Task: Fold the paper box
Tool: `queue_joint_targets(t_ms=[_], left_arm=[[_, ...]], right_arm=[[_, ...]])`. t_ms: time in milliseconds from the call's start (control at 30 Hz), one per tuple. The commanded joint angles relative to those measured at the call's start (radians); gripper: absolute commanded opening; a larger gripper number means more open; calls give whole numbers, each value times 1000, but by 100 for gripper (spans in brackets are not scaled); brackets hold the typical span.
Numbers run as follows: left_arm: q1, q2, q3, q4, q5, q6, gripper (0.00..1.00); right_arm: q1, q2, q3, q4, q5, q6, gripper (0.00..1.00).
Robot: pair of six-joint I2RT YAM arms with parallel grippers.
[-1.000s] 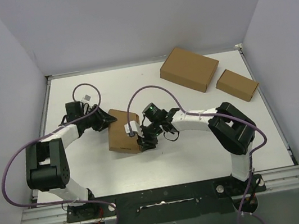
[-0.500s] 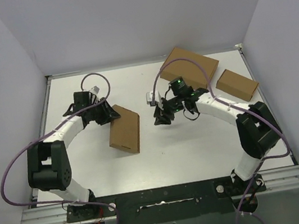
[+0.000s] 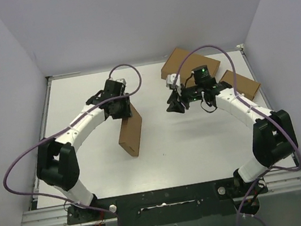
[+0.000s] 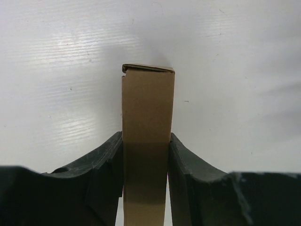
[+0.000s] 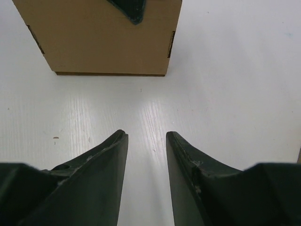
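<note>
Three brown boxes are on the desk (image 3: 190, 147), and the one that matters, the paper box (image 3: 131, 132), is up on a narrow edge near the middle, a touch toward 9 o'clock, leaning as it stands. Look at the left tool (image 3: 121, 109): it comes in from 10 o'clock and pinches the box at its upper end. The left wrist view confirms it, with both black fingers pressed flat against the two broad faces and the thin cardboard edge running straight out between them. Over on the other side, the right tool (image 3: 173, 106) hangs above the desk at roughly 1 o'clock from centre, well apart from the paper box, its fingers spread with nothing but bare white surface between them. Its wrist camera looks across at a broad brown face resting on the desk, apparently that same paper box, with a dark tip showing at its top edge. Behind the right arm, the largest box (image 3: 180, 62) lies flat at 1 o'clock, and the smallest box (image 3: 244, 86) lies flat just beside it toward 2 o'clock.
</note>
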Motion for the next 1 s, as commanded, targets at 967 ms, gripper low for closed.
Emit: queue_joint_targets(t_ms=[967], left_arm=[[-105,110,-141,35,-75,109,11]], right_arm=[[-133,-111,-40,81,-135,103,40]])
